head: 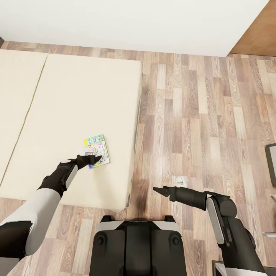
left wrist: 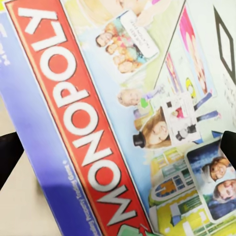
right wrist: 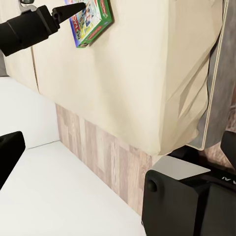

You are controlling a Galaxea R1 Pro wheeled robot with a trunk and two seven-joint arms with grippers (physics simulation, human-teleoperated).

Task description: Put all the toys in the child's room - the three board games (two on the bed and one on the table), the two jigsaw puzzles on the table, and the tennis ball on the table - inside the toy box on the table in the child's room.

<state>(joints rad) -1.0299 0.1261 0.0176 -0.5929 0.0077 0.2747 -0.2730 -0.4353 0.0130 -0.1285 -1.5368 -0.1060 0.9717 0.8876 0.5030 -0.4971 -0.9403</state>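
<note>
One board game (head: pixel 97 147), a flat colourful Monopoly box with a red band and blue side, lies flat on the beige bed (head: pixel 76 96) near its front right corner. My left gripper (head: pixel 94 159) hovers at the box's near edge, open. In the left wrist view the board game (left wrist: pixel 123 98) sits very close, with the dark fingertips (left wrist: pixel 7 152) spread wide to either side of it. My right gripper (head: pixel 159 190) is open and empty over the wood floor beside the bed. The right wrist view looks at the bed's side (right wrist: pixel 147 73), the board game (right wrist: pixel 93 19) and the left gripper (right wrist: pixel 73 10).
Wood-plank floor (head: pixel 199 115) spreads to the right of the bed as far as the white wall (head: pixel 134 23). A small white object (head: pixel 181 180) lies on the floor near my right gripper. A dark-framed object (head: pixel 271 163) stands at the right edge. My base (head: pixel 138 245) is close to the bed's foot.
</note>
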